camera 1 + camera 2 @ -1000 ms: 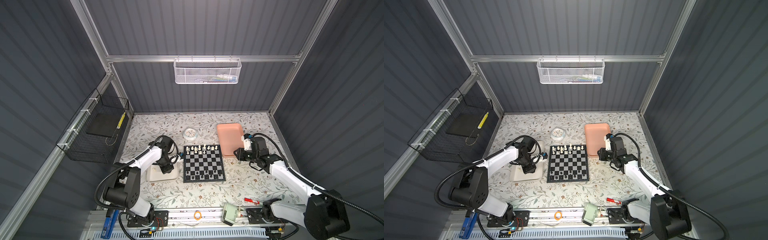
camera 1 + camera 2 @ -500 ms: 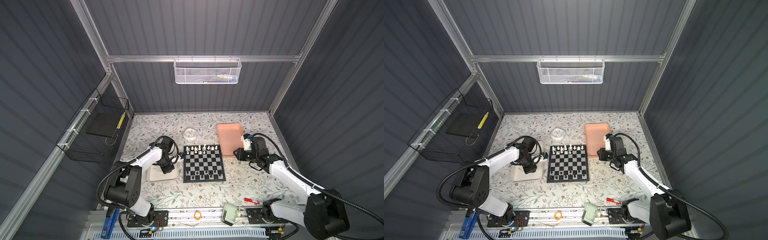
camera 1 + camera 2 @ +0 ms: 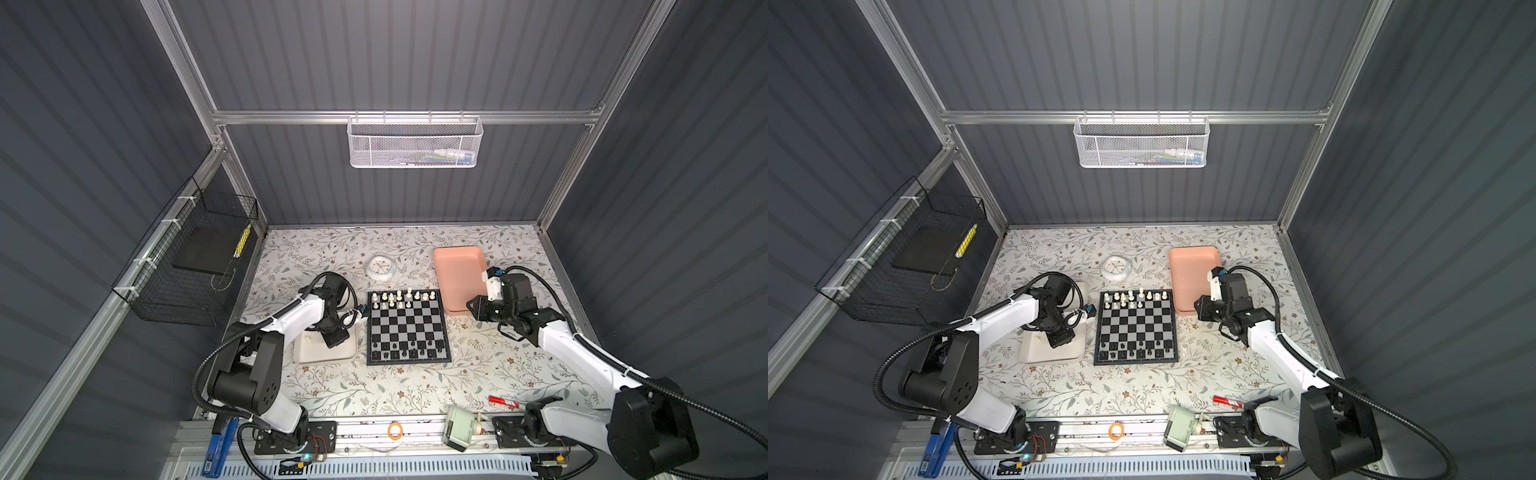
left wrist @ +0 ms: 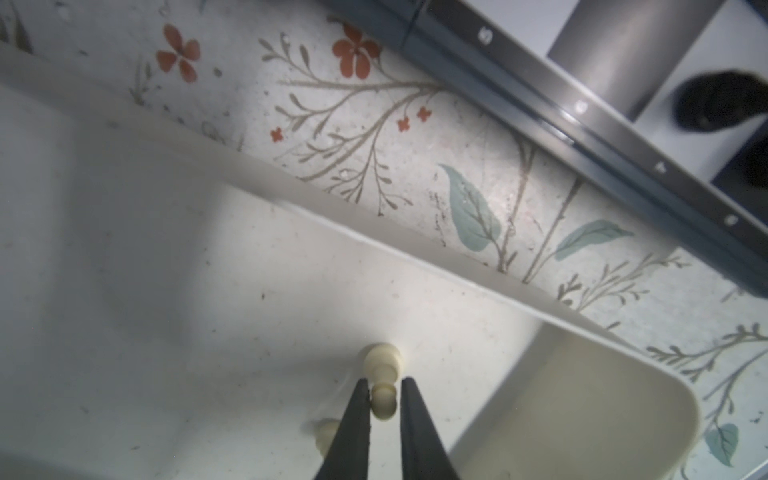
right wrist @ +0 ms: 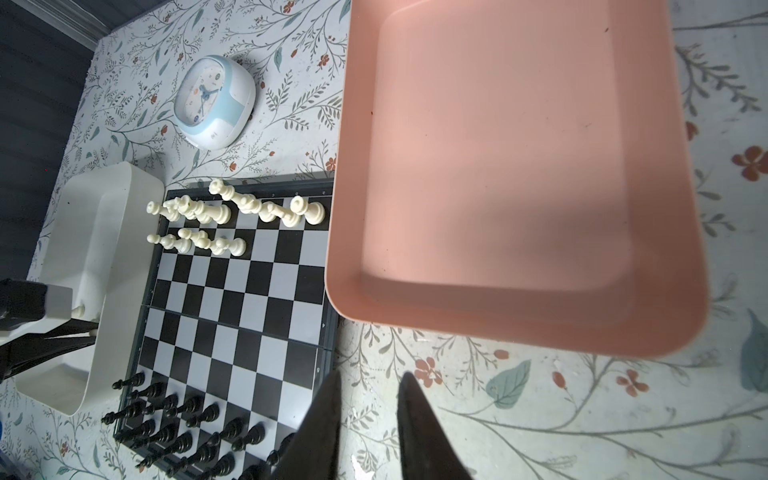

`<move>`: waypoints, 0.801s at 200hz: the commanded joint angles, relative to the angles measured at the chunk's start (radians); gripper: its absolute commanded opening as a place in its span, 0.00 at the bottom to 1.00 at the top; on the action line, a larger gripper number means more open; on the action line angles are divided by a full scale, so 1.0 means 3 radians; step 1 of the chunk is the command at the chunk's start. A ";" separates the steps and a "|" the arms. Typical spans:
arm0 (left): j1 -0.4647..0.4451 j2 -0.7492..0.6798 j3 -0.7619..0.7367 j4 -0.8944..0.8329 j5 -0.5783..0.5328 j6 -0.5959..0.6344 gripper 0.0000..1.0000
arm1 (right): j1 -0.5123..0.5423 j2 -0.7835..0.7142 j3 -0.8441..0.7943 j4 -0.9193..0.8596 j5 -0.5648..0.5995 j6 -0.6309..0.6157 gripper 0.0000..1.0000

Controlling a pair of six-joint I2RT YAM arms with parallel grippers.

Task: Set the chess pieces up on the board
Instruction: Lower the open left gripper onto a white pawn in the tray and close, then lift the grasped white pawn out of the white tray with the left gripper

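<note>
The board (image 3: 409,328) (image 3: 1136,328) (image 5: 232,291) lies mid-table. Several cream-white chess pieces (image 3: 403,297) stand on its two far rows and several black ones (image 3: 407,349) on its two near rows. My left gripper (image 3: 334,340) (image 4: 384,395) points down into the white tray (image 3: 307,357) (image 4: 374,232), its fingers (image 4: 361,411) shut on the head of an upright white pawn (image 4: 383,405). A second white pawn (image 4: 324,434) stands beside it. My right gripper (image 3: 473,309) (image 5: 370,382) hovers slightly open and empty over the table between board and pink tray.
An empty pink tray (image 3: 459,270) (image 5: 519,166) sits right of the board. A small blue-white clock (image 3: 381,267) lies behind it. A red marker (image 3: 503,401) and a pale green device (image 3: 459,428) lie near the front rail. A black wire basket (image 3: 191,266) hangs on the left wall.
My left gripper's fingers have closed in around the white pawn in the white tray. The right arm has not moved.
</note>
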 commanded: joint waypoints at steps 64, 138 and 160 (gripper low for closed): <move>0.0018 -0.0041 -0.0066 0.0011 0.0016 -0.0043 0.09 | -0.0008 0.0012 -0.0018 0.0042 -0.0031 -0.0003 0.27; 0.0018 -0.0029 0.0197 -0.0087 -0.0059 -0.0065 0.09 | -0.0006 0.0035 -0.0012 0.0072 -0.0048 0.0007 0.27; 0.0016 -0.0012 0.0313 -0.0137 -0.0053 -0.0064 0.09 | -0.0008 0.0031 -0.0018 0.0072 -0.0047 0.0007 0.27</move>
